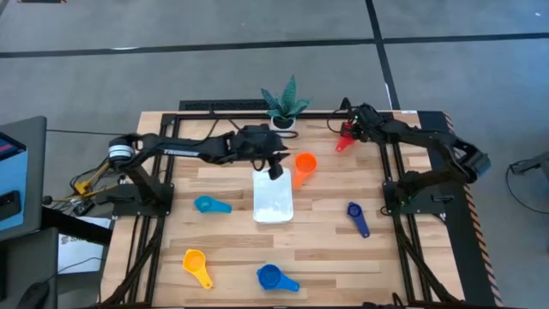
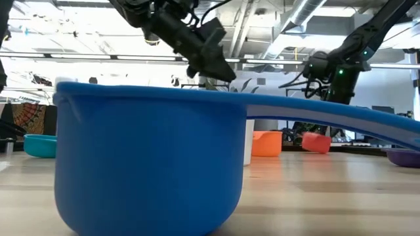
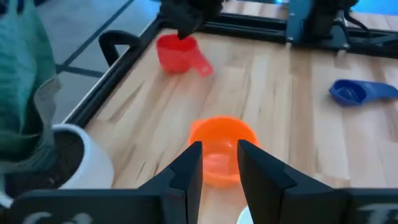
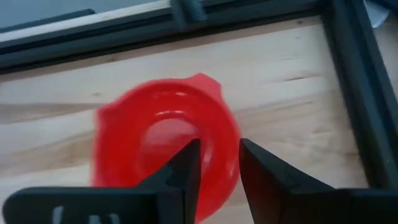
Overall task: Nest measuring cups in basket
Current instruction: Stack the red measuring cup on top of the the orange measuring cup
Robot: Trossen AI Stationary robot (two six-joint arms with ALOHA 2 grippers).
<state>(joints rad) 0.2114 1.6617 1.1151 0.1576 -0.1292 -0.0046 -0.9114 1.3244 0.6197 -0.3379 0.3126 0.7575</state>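
The white basket [image 1: 273,206] lies at the table's middle. My left gripper [image 1: 276,172] hangs well above its far end, open by a narrow gap and holding nothing [image 3: 221,165]. Just beyond it the orange cup [image 1: 304,163] stands on the table, seen through the gap between my fingers [image 3: 221,134]. At the far right, the red cup [image 1: 343,144] sits upright on the wood. My right gripper [image 1: 347,136] reaches down onto it from above, with a gap between its fingers [image 4: 219,168]. One finger is over the bowl and the other is outside the wall. My right gripper comes slanting down from above onto the red cup's rim [image 4: 231,163]. One finger [image 4: 186,168] is inside the bowl and the other [image 4: 264,177] outside the wall. I cannot tell whether either finger touches the wall. The cup stands on the table.
A potted plant [image 1: 285,107] stands at the far edge, close beside my left gripper [image 3: 81,162]. Loose cups lie about: light blue [image 1: 210,204], yellow [image 1: 196,264], blue [image 1: 276,277] and navy [image 1: 358,219]. Black frame rails [image 4: 348,93] border the table by the red cup.
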